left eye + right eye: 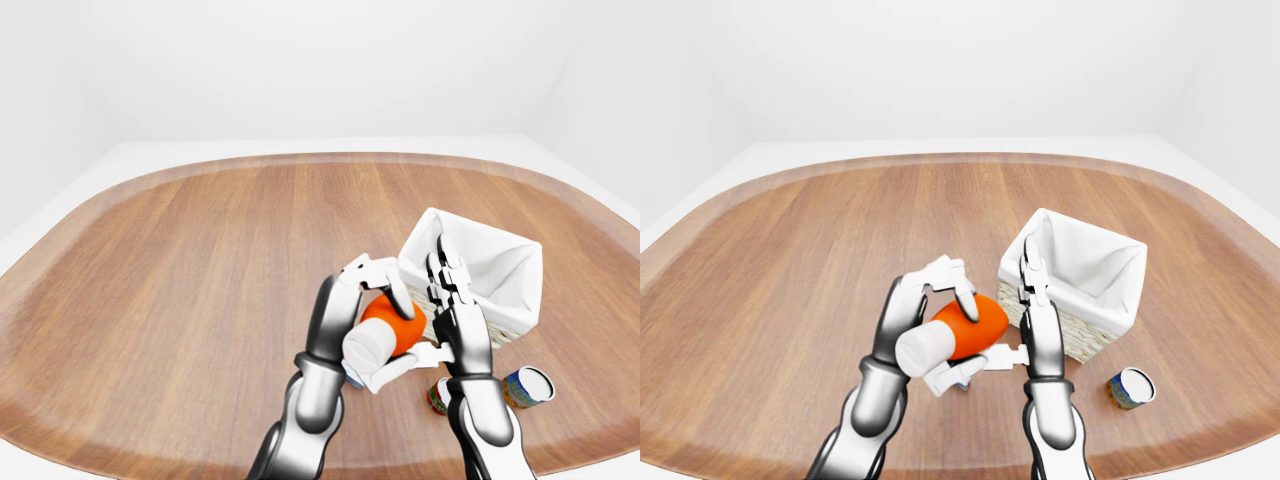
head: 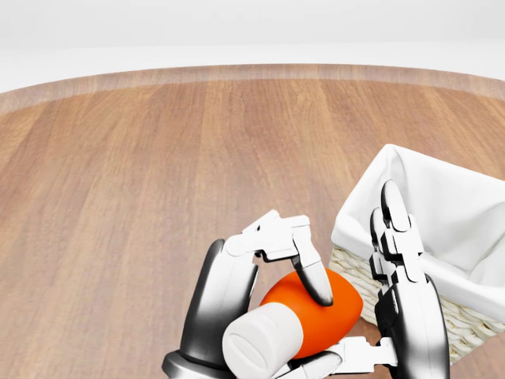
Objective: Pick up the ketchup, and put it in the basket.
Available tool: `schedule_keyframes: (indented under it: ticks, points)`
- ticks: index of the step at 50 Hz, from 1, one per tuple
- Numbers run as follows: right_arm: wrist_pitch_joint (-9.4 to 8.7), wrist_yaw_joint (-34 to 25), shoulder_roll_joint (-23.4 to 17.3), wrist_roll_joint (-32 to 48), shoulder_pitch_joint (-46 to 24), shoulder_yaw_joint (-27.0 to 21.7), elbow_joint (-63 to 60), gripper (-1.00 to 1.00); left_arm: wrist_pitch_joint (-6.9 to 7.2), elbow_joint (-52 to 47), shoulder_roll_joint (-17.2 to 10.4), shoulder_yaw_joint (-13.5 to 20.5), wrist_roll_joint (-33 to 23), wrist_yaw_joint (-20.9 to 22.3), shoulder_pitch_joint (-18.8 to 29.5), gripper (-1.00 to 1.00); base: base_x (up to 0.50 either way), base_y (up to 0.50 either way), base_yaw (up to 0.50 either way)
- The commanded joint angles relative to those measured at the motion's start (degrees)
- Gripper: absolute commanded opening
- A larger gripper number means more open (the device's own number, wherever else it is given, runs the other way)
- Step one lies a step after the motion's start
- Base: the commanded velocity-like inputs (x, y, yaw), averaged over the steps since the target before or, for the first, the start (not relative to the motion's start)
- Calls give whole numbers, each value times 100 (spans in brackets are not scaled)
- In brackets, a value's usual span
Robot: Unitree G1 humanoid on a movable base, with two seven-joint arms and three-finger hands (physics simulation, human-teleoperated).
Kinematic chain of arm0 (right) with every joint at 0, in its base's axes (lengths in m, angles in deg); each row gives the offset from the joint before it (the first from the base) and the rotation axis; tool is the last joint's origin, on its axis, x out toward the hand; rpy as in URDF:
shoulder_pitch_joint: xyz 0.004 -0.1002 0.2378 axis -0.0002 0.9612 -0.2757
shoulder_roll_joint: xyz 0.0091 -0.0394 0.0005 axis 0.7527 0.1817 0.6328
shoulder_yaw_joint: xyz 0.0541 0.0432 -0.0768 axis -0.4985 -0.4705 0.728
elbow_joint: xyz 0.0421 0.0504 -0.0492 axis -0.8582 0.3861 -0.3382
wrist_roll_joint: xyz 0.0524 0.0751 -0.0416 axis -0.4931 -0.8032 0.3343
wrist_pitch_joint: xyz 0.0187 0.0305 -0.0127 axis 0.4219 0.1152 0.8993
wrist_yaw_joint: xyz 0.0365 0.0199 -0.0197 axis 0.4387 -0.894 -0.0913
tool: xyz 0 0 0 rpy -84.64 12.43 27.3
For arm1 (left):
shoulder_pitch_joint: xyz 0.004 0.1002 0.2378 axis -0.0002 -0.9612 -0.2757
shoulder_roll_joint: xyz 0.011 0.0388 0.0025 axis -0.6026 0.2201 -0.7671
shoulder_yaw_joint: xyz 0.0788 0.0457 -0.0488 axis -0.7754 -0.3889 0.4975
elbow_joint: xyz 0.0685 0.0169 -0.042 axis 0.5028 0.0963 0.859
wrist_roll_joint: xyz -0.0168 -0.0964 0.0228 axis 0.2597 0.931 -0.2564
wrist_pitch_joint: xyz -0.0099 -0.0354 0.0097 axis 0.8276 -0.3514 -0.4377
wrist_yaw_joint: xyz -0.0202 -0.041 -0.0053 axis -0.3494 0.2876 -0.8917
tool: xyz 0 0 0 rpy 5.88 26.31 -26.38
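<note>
Fingers [image 2: 312, 272] of the left hand [image 2: 237, 292] wrap the ketchup [image 2: 316, 309] beside the basket [image 2: 442, 229]; the right hand [image 2: 406, 300] stands spread open above the table [image 2: 158, 174].

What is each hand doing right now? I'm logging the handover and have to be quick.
Left hand: closed around the ketchup bottle, holding it off the table.
Right hand: open, fingers extended, beside the basket, holding nothing.

Orange ketchup [image 2: 316, 312] is held tilted, white-capped, just beside white-lined wicker basket [image 2: 430, 217].
</note>
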Motion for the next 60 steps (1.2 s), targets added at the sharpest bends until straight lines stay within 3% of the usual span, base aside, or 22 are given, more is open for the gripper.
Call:
schedule_keyframes:
  ticks: [1, 12, 13, 14, 15, 18, 19, 20, 21, 50, 56, 60]
  points:
    - [8, 1, -1, -5, -11, -3, 15, 100, 0, -25, 10, -108, 155, -118, -21, -95, 0, 0, 0]
    - [120, 7, 2, -22, 20, -30, -2, 100, 0, -100, -24, -179, 131, -123, -70, -95, 0, 0, 0]
    - [136, -10, 0, -46, 24, -32, -2, 69, 0, -109, -23, -176, 131, -122, -64, -95, 0, 0, 0]
    - [135, -14, 3, -63, 35, -37, -24, -47, 0, -130, -23, -171, 138, -117, -65, -95, 0, 0, 0]
    - [181, -22, 0, -73, 52, -35, -34, -100, 0, -128, -26, -171, 139, -121, -62, -95, 0, 0, 0]
    - [196, -22, 4, -87, 44, -35, -3, -100, 0, -115, -37, -171, 136, -141, -73, -91, 0, 0, 0]
    - [190, -26, 3, -88, 42, -34, -4, -100, 0, -117, -30, -162, 140, -144, -68, -79, 0, 0, 0]
    - [184, -9, 9, -81, 35, -40, -1, -100, 0, -111, -27, -151, 144, -142, -61, -2, 0, 0, 0]
    - [179, -14, 8, -88, 31, -41, 2, -100, 0, -106, -21, -144, 139, -150, -54, 100, 0, 0, 0]
    - [263, 16, 7, -33, 18, -16, 76, -100, 0, -156, -62, -179, 73, -167, -106, 100, 0, 0, 0]
    - [272, 22, 12, -36, -25, -34, 145, -100, 0, -500, -258, -101, 154, -133, -309, 100, 0, 0, 0]
    - [303, 30, 21, -24, -100, -74, 281, -100, 0, -1115, -545, 21, 369, -80, -597, 100, 0, 0, 0]
